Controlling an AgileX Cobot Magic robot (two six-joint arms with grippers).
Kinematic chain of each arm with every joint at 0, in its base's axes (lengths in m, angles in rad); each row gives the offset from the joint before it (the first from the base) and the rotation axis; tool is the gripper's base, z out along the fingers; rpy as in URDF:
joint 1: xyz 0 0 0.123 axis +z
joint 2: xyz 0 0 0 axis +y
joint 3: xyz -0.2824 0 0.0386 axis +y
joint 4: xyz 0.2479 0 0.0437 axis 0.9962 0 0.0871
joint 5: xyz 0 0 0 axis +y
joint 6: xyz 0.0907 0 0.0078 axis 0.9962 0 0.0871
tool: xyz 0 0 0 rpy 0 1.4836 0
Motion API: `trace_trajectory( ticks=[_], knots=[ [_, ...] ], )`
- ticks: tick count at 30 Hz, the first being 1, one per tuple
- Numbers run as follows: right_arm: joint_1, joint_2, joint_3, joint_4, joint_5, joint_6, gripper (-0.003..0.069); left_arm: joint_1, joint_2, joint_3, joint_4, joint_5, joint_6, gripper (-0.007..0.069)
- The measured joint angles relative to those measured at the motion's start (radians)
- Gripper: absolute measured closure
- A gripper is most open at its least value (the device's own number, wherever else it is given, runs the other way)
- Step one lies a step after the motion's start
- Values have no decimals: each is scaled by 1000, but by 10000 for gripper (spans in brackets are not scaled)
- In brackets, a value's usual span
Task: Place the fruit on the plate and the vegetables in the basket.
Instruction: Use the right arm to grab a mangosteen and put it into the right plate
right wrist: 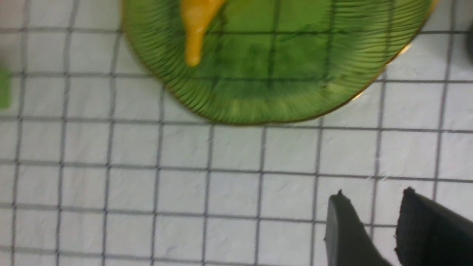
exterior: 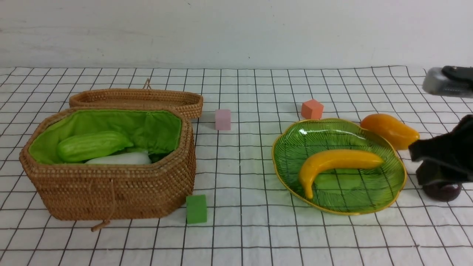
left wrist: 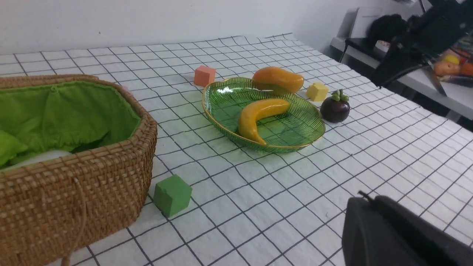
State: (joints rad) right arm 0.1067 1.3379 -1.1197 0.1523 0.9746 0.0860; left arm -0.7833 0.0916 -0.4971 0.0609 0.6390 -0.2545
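1. One fruit comes next, we judge: the mangosteen (exterior: pixel 442 192). It stands on the cloth (exterior: pixel 236 236) close by the right claw (right wrist: pixel 374 195), partly hidden under that arm in the front view, and is not between the fingers.
2. It is a round, glossy toy, probably light and hard, so it may slip or roll. We would pinch it across its widest girth, below the green cap (left wrist: pixel 339 96).
3. It has no real long axis. The cap points straight up.
4. The right claw's fingers stand slightly parted, with bare cloth between them, holding nothing.
5. The plate (exterior: pixel 391 155) lies just ahead of the claw and holds the banana (exterior: pixel 334 162). The mango (exterior: pixel 390 131) lies on its side just beyond the plate's back-right rim.
6. The left claw (left wrist: pixel 391 229) shows as a dark bulk, and it is shut.
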Motion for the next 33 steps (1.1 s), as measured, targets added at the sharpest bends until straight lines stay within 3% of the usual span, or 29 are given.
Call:
trace_trajectory(
  ticks=[7,11,16,18,23,33],
  knots=[
    [-231,168,-92,-2,-58,0,377,0,0,0,-108,-19,153,638],
    [-270,262,-114,-7,-133,0,249,0,0,0,-163,-51,198,638],
    [-271,377,-147,-33,-206,0,33,0,0,0,-172,-80,210,638],
    [-271,422,-164,-37,-211,0,-10,0,0,0,-174,-80,210,638],
    [-271,512,-182,-42,-243,0,-13,0,0,0,-176,-79,210,638],
    [-271,640,-188,-48,-309,0,58,0,0,0,-175,-79,209,638]
  ],
)
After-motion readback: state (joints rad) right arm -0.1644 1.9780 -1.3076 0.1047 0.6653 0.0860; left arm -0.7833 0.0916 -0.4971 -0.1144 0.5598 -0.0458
